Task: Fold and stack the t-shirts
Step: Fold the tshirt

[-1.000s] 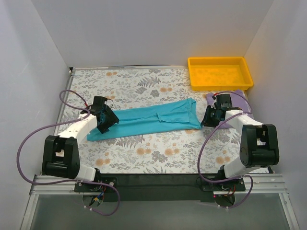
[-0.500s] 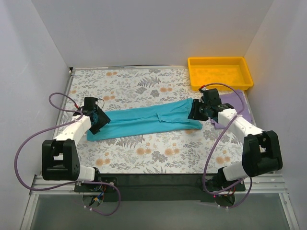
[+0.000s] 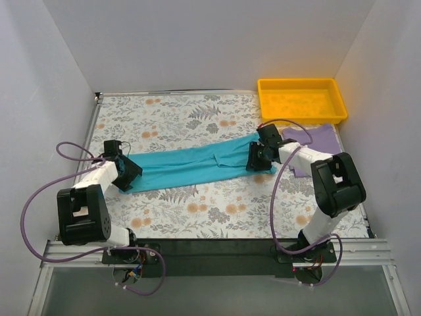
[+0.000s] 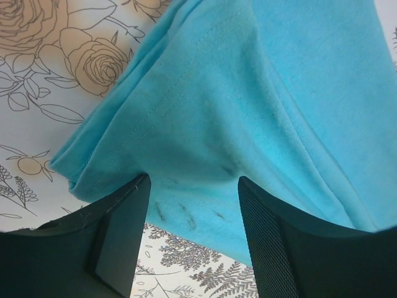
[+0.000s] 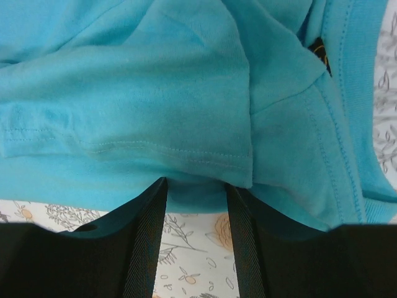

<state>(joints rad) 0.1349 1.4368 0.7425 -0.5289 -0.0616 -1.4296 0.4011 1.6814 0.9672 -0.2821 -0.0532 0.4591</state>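
Teal shirt stretched across the table, a gripper at each end

Yellow tray (image 3: 301, 82) sits upper right; the lavender t-shirt (image 3: 317, 139) lies just below it, outside. The teal t-shirt (image 3: 197, 165) spans mid-frame. Left gripper (image 3: 127, 173) reaches low at its left end, right gripper (image 3: 255, 158) at its right end, both with fingers apart over the hems.

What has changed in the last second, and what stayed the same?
The right gripper moved left, further over the right end of the teal t-shirt. The left gripper slid left to its other end. Both look open. Shirts and yellow tray hardly moved.
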